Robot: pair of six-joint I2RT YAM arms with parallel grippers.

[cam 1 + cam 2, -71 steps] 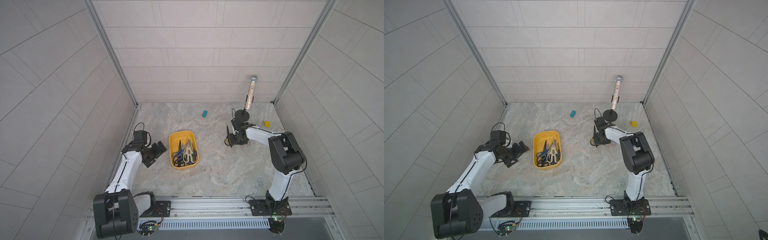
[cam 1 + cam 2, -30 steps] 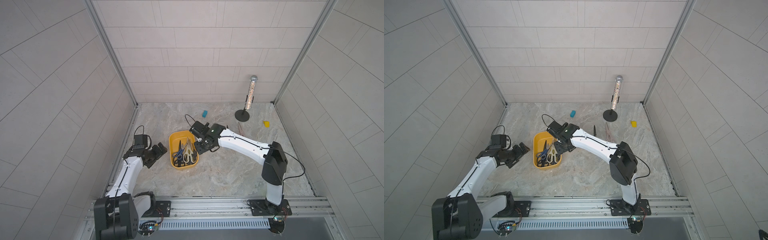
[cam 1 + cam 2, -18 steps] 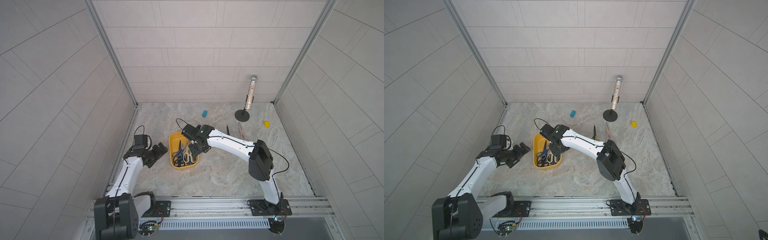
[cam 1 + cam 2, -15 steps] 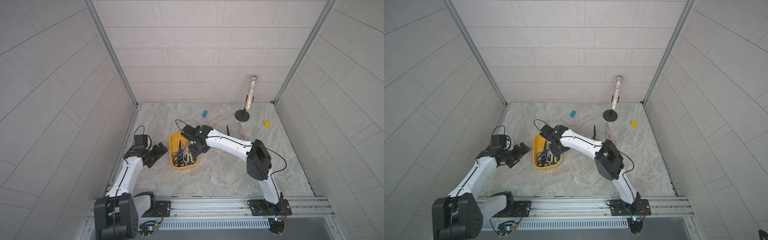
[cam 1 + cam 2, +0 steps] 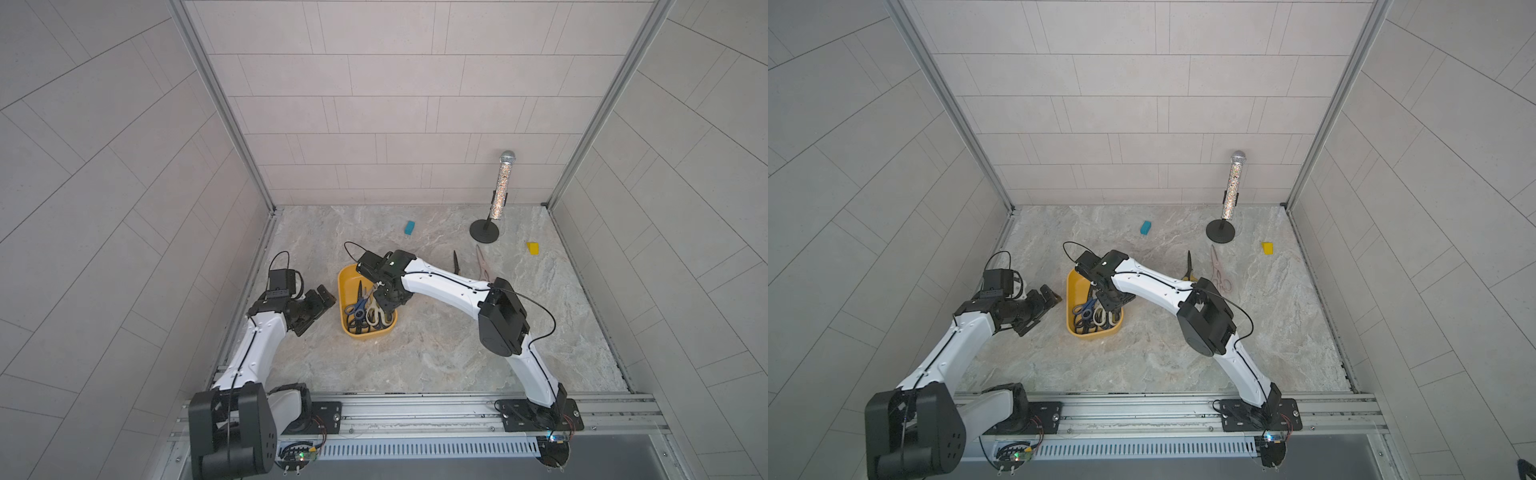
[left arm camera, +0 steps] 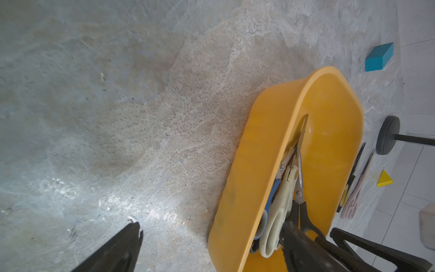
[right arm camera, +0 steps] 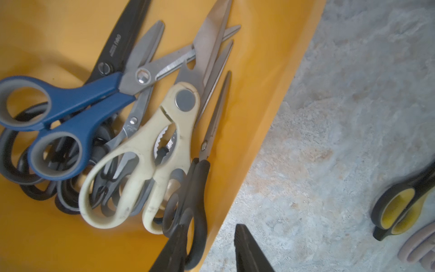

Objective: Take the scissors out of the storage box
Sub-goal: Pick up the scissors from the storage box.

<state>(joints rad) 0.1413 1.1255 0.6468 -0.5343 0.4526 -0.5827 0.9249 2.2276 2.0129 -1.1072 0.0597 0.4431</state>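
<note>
- The right gripper (image 7: pixel 209 227) is hanging low over the storage box's right wall. Its jaws are standing partly apart and straddling the box's long wall.
- One of its fingers (image 7: pixel 174 247) is sitting over the loop handle of a black-handled pair (image 7: pixel 200 188). The other is hanging outside above the table (image 7: pixel 341 117). I cannot tell whether either is touching.
- A couple of seconds back this gripper was working beside the black stand (image 5: pixel 484 230) at the upper right. It has since swung across to the box at centre left, and was already hovering there half a second ago.
- The left gripper (image 5: pixel 318 301) is keeping its earlier place just left of the box. Its jaws are spread wide around nothing, aiming at the box's left wall and staying clear of it.
- The box's long axis is running up and down in both top views. The scissors (image 5: pixel 368 313) are piled in its lower half.
- They are lying roughly along that axis, handles toward the bottom of the frame and blades toward the top. The cream pair is crossing over the blue-handled pair.
- Two pairs are already lying out on the table right of centre, near the stand: a yellow-and-black pair (image 5: pixel 1189 266) and a pale pink pair (image 5: pixel 1217 270). Both have their blades pointing up-frame.
- The right arm is rising from its base at the lower right to a raised elbow, then stretching up and left with the wrist tipping down.
- The left arm is climbing from the lower left, its forearm leaning up-frame.
</note>
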